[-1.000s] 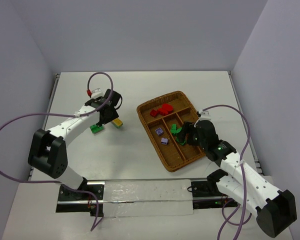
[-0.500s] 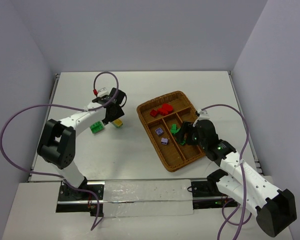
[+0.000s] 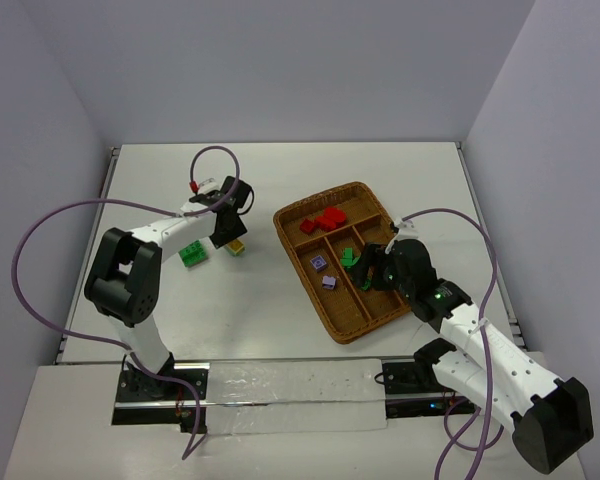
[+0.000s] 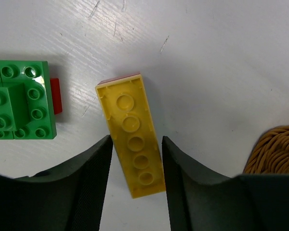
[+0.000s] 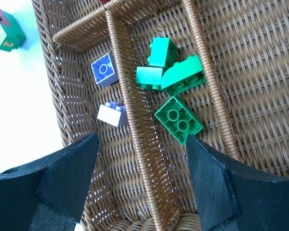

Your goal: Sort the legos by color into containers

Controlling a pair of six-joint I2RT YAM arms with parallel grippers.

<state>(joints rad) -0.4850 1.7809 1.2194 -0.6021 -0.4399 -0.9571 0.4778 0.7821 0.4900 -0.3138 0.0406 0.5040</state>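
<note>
1. Right now the long yellow brick (image 4: pixel 132 137) lies flat on the white table (image 4: pixel 221 57), left of the wicker tray (image 4: pixel 274 149). A red sliver (image 4: pixel 120 77) peeks from under its far end; the rest is hidden.
2. The left gripper (image 4: pixel 135 142) straddles the brick, its fingers (image 4: pixel 94 178) closing in on both long sides. They do not pinch it yet.
3. Just beside it sits a green clump (image 4: pixel 21 106), cut off by the frame edge.
4. From above, both pieces are only small blobs.
5. Only the top view shows the red bricks (image 3: pixel 325 220) in the crosswise section.
6. The right wrist view shows green bricks (image 5: pixel 176 91) in the middle slot and two pale purple bricks (image 5: pixel 103 70) in the neighbouring slot.
7. The right gripper (image 5: pixel 142 139) hovers over the tray, jaws wide apart and empty.
</note>
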